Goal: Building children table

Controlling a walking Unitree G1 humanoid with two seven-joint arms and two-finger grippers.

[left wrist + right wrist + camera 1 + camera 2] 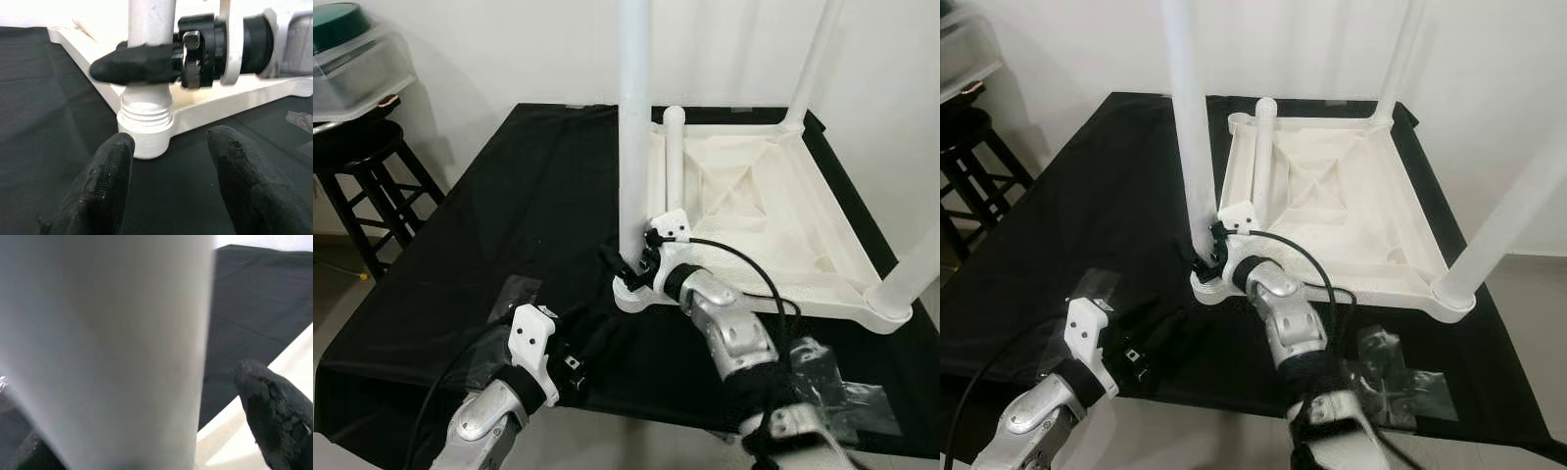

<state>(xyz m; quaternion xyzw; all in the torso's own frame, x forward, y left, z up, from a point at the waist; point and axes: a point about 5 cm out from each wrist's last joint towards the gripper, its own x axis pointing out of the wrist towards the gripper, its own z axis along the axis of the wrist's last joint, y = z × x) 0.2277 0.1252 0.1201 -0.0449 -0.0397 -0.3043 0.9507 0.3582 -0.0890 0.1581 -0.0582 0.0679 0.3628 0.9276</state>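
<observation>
The white children's table top (pixel 832 299) lies upside down on a black cloth. A long white leg (pixel 633 117) stands upright in its near left corner socket (pixel 145 132), with some screw thread showing above the socket. My right gripper (pixel 628 262) is open around this leg just above the socket; one black finger (pixel 137 66) reaches across the tube. My left gripper (pixel 168 186) is open, low over the cloth just in front of that corner, touching nothing. Two more legs (pixel 813 64) (pixel 915 264) stand at the right corners, and another lies on the table top along its left edge.
A dark wooden stool (pixel 362 166) carrying a clear plastic box with a green lid (pixel 352 59) stands left of the work table. Crumpled clear plastic bags (pixel 842 392) (pixel 514 294) lie on the cloth near the front edge. A white wall is behind.
</observation>
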